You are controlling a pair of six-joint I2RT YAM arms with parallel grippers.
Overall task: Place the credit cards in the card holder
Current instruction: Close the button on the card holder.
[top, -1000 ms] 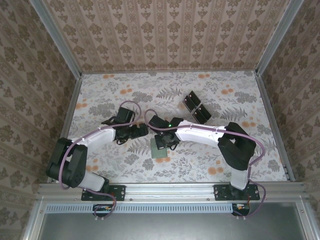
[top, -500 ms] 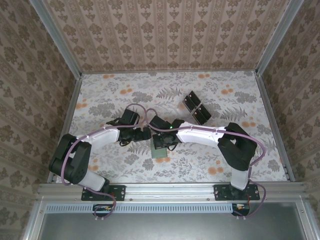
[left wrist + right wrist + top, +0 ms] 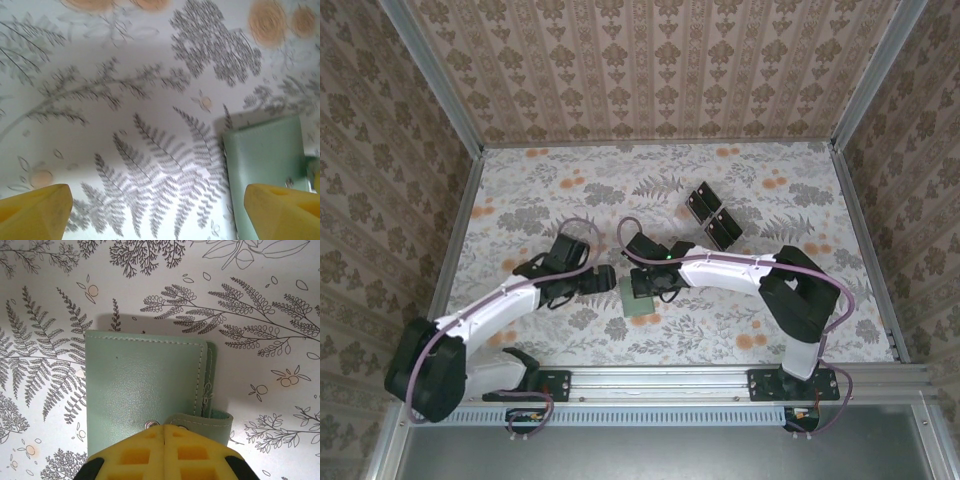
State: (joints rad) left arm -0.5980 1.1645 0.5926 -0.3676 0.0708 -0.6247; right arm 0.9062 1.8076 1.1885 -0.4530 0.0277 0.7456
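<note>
L arm shifted slightly. Left end effector [image 3: 608, 277], jaws wide w/ nothing between, is now just beside card holder [image 3: 640, 306], which lies at its 3 o'clock on the table [image 3: 770, 200]. Right end effector [image 3: 642, 287] is closed over holder's snap flap [image 3: 202, 422]; R is nearer.

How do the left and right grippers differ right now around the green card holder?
The left gripper stands wide open; the right gripper is shut, pads together. The left gripper is over bare floral tablecloth beside the card holder; the right gripper's tips are at the holder's snap strap. Both have yellow pads; the left grips nothing, the right grips the snap strap.
</note>
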